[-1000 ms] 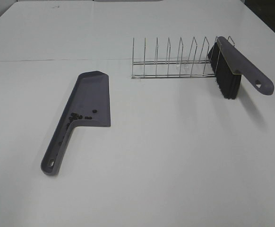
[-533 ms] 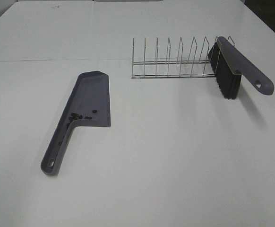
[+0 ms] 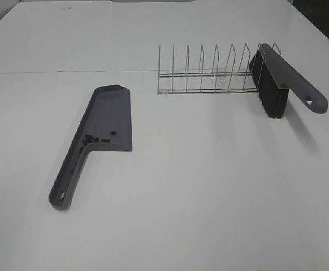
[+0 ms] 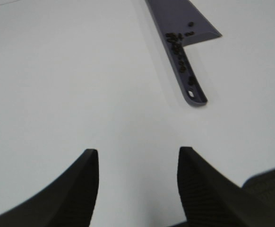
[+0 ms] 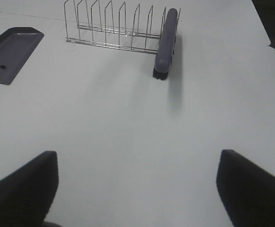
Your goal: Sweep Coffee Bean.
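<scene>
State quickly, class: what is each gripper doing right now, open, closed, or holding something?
Left gripper: open, holding nothing, over bare table short of the dustpan.
Right gripper: open wide, holding nothing, facing the brush.

Wire rack (image 3: pixel 210 70) on white table (image 3: pixel 210 186)

Grey dustpan (image 3: pixel 109 116), dark beans (image 3: pixel 95 139)

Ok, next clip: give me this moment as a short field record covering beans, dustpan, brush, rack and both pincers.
coffee beans: in the dustpan, clustered near the handle
dustpan: flat on the table, ungripped
brush: propped in the end of the wire rack
left pincer: open, empty, away from the dustpan
right pincer: open, empty, away from the brush
</scene>
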